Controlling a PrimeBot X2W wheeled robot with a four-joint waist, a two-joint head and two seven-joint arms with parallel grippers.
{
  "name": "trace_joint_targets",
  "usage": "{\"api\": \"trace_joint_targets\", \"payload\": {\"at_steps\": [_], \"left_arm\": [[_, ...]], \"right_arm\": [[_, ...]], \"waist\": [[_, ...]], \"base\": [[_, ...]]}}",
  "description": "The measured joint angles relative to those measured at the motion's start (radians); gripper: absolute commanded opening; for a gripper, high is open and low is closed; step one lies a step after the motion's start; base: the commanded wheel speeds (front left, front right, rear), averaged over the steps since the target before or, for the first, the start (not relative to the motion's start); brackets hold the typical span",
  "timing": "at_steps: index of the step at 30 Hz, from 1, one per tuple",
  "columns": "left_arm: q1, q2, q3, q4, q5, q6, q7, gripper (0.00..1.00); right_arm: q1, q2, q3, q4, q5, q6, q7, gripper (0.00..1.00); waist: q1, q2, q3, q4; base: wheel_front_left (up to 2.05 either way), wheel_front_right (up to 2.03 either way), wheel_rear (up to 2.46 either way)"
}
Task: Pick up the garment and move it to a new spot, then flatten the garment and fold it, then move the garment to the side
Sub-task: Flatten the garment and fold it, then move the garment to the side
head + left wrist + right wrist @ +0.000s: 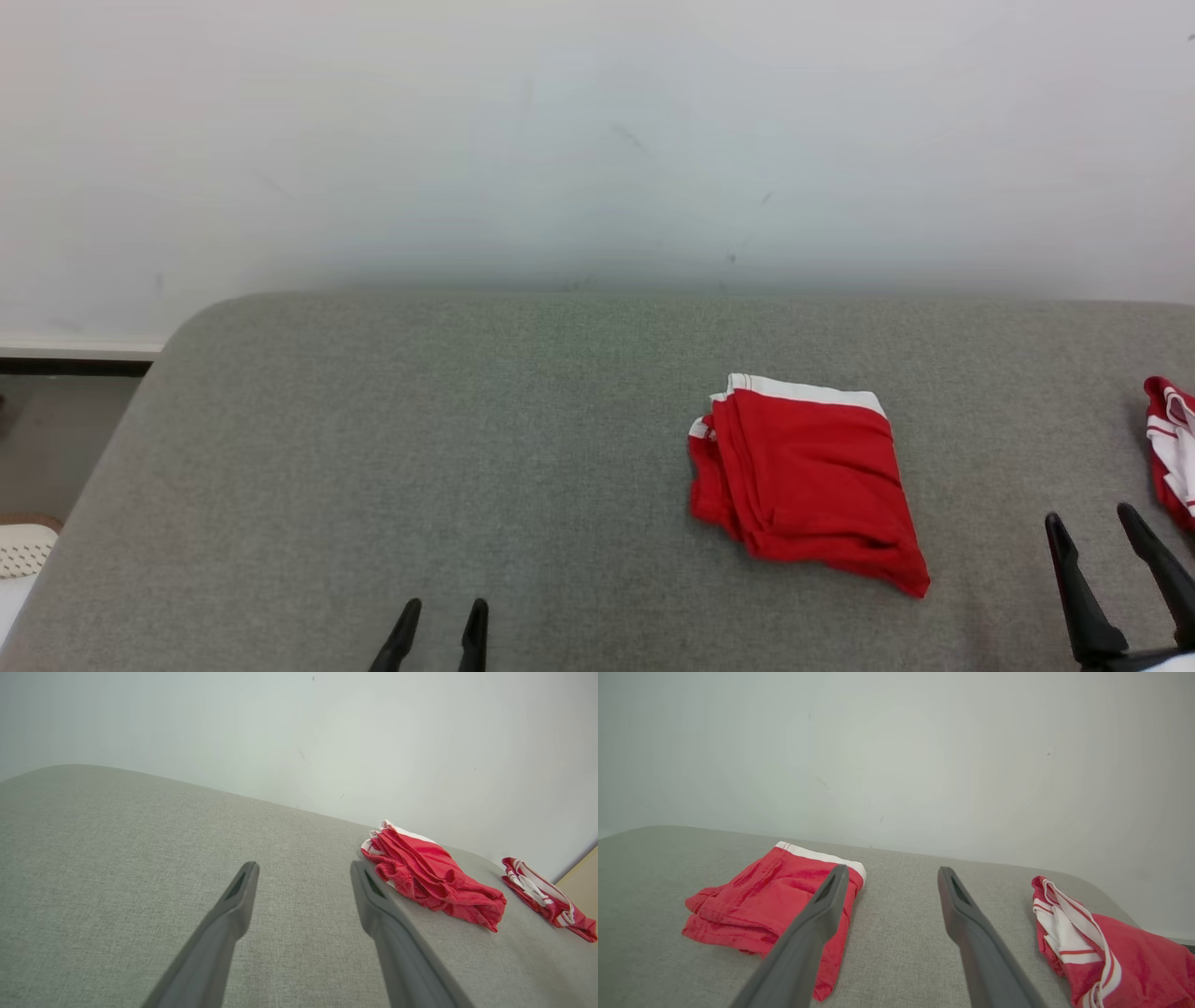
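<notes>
Head view has the folded red fabric garment [808, 476], a roughly square bundle with a white band along its far edge, lying right of centre on the grey fabric-covered worktop [420, 448]. Its layered fold edges face left, and its near right corner trails to a point. Near and to the right of it, the right hand [1089, 515] hovers with its two dark fingers spread apart, holding nothing and clear of the cloth. The left hand [444, 607] is at the near edge, left of the garment and well apart from it, fingers likewise spread and empty. Further right lies a crumpled red garment with white stripes [1172, 448], apart from the folded one. A pale plain wall [597, 140] rises behind the worktop's far edge.
</notes>
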State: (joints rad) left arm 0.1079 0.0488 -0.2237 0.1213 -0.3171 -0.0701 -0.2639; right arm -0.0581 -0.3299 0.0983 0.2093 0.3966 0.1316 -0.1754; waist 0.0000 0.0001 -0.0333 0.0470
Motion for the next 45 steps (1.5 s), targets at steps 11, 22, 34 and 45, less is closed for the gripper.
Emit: {"api": "trace_joint_targets", "payload": {"at_steps": [11,22,34,45], "left_arm": [[0.043,0.0,0.046,-0.004,0.002,-0.003,0.0,1.0],[0.059,0.0,0.063,-0.011,0.011,-0.008,0.0,1.0],[0.059,0.0,0.059,-0.014,0.017,-0.008,0.0,1.0],[0.057,0.0,0.055,-0.02,0.04,-0.01,0.0,1.0]], "right_arm": [[0.105,0.05,-0.063,0.139,-0.024,0.0,-0.083,1.0],[0.121,0.058,-0.083,0.116,-0.03,0.0,-0.086,1.0],[0.121,0.058,-0.08,0.106,-0.03,0.0,-0.087,1.0],[0.118,0.062,-0.066,0.099,0.003,0.0,-0.087,1.0]], "waist": [[0.0,0.0,-0.045,-0.011],[0.0,-0.0001,-0.054,-0.021],[0.0,-0.0001,-0.054,-0.014],[0.0,0.0,-0.039,-0.005]], "base": [[0.0,0.0,0.0],[0.0,0.0,0.0],[0.0,0.0,0.0],[0.0,0.0,0.0]]}}
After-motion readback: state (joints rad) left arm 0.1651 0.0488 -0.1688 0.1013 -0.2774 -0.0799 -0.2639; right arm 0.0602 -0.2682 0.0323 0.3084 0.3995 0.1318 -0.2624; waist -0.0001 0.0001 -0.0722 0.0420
